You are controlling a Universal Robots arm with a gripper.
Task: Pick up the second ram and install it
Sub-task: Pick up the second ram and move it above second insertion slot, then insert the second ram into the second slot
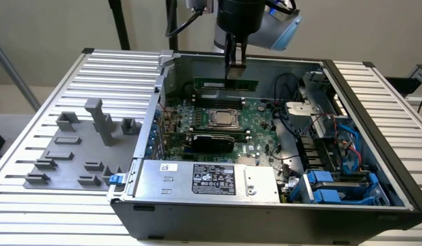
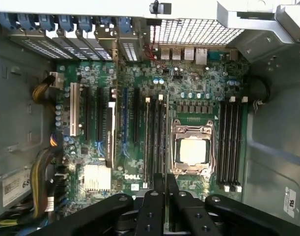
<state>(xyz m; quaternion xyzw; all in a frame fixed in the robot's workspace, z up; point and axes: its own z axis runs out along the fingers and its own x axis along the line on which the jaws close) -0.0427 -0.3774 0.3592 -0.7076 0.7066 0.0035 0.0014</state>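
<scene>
Here we list the items from the exterior view's left to its right.

1. Ribbed metal table (image 1: 115, 61), carrying everything.
2. Gray fixture plate (image 1: 67, 154), near the table's edge on the exterior view's left, with low blocks and one tall post (image 1: 102, 120). A small blue clip (image 1: 115, 179) sits at the plate's near corner, beside the case.
3. Open computer case (image 1: 266, 220), on the middle of the table, lid off.
4. Gripper (image 1: 235, 75), reaching down from the arm over the middle of the motherboard (image 1: 259, 128). We see its fingers pressed together on the upper edge of the second ram.
5. The second ram (image 1: 221, 84), a green stick held level, high over the slots on the near side of the CPU socket. It touches no slot.
6. CPU socket (image 1: 225, 119), at the middle of the motherboard, a little farther from us than the stick.
7. Power supply (image 1: 211, 179), with a black label, along the case's near wall.
8. Blue drive carriers (image 1: 334, 187), in the case's near corner on the exterior view's right.

In the wrist view we record the gripper (image 2: 165, 194) over the motherboard (image 2: 140, 162), the CPU socket (image 2: 193, 150), and black memory slots (image 2: 231, 142) flanking the socket on both sides.
</scene>
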